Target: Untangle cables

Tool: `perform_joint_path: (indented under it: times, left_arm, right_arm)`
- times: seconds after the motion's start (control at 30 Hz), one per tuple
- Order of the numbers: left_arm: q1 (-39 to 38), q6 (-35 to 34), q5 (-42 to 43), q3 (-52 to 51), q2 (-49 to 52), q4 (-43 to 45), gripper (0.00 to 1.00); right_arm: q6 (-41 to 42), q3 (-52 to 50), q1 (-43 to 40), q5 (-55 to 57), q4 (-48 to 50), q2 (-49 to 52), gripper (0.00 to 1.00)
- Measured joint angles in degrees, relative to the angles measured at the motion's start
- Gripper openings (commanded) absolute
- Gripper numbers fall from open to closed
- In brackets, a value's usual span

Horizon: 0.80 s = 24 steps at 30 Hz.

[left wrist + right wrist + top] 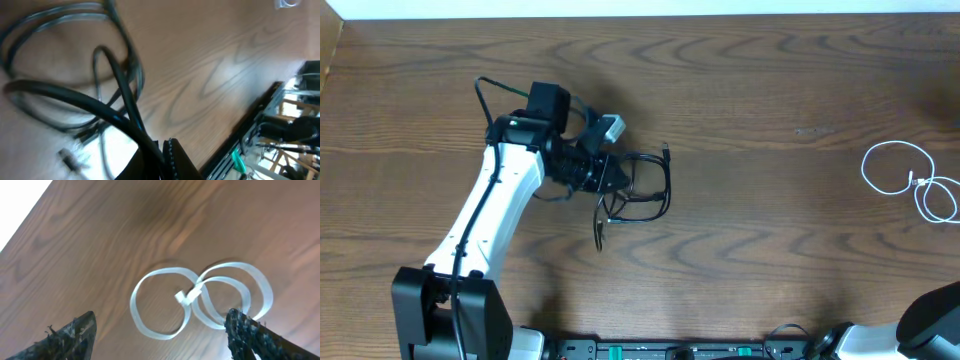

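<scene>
Far left, overhead: the white left arm (pixel 490 210) reached from the near edge up across the wooden table (pixel 770 80). The left gripper (pixel 610 180) sat at its tip, left of centre. Its jaws were closed tight on the black cable (pixel 655 190). The cable lay in a few loose overlapping loops just right of the gripper and touching it. One end poked up at the top of the loops, and another strand trailed down toward the near edge.

In the left wrist view the black cable (pixel 75 97) ran from the gripper at the bottom out into blurred loops on the wood. A small plug (pixel 67 159) lay at lower left, too blurred for detail.

The middle of the table showed bare wood grain. A dark equipment rail (pixel 650 350) ran along the near edge.

Far right, overhead: the white cable (pixel 917 182) lay flat near the right edge, coiled in a couple of loops and well apart from the black one. The right arm (pixel 930 315) showed only in the bottom right corner, and its gripper was out of that view.

In the right wrist view the right gripper (pixel 160 316) hung above the table with its jaws spread wide, gripping nothing. Its dark fingers (pixel 75 332) stood at either lower side of the view. The white cable (pixel 134 302) lay on the wood between and beyond them, its plug (pixel 184 297) where the loops cross. The right-hand finger overlapped the cable in the view but did not touch it.
</scene>
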Motion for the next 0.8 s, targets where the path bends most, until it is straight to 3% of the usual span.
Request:
perform_joint_path:
  times: [0.17,0.23,0.27,0.3,0.37,0.53,0.8]
  left_arm:
    - [-4.31,-0.37,12.7,-0.35,0.0,12.9,0.1]
    - [-7.04,-0.85,17.42,-0.39,0.0,18.01,0.27]
    - [-8.57,-1.62,19.28,-0.37,0.0,20.59,0.42]
    - [-10.03,-1.97,20.04,-0.31,0.0,22.32,0.63]
    - [-12.61,-3.13,20.04,-0.26,0.0,24.0,0.74]
    - [-12.57,-4.85,10.8,-0.22,0.0,19.58,0.77]
    - [-3.02,-10.51,-8.66,-0.22,0.0,8.24,0.78]
  right_arm:
    - [-2.21,-0.92,3.65,-9.31,-2.45,0.0,0.8]
    - [-3.43,-1.18,5.79,-11.45,-3.28,0.0,0.8]
    - [-4.04,-1.27,6.78,-12.11,-3.45,0.0,0.8]
    - [-4.9,-1.36,7.87,-12.66,-3.72,0.0,0.81]
    - [-6.73,-1.49,10.36,-13.55,-4.17,0.0,0.82]
    - [-10.62,-1.6,15.72,-14.64,-6.71,0.0,0.84]
    - [-14.93,-1.73,24.11,-15.1,-12.17,0.0,0.87]
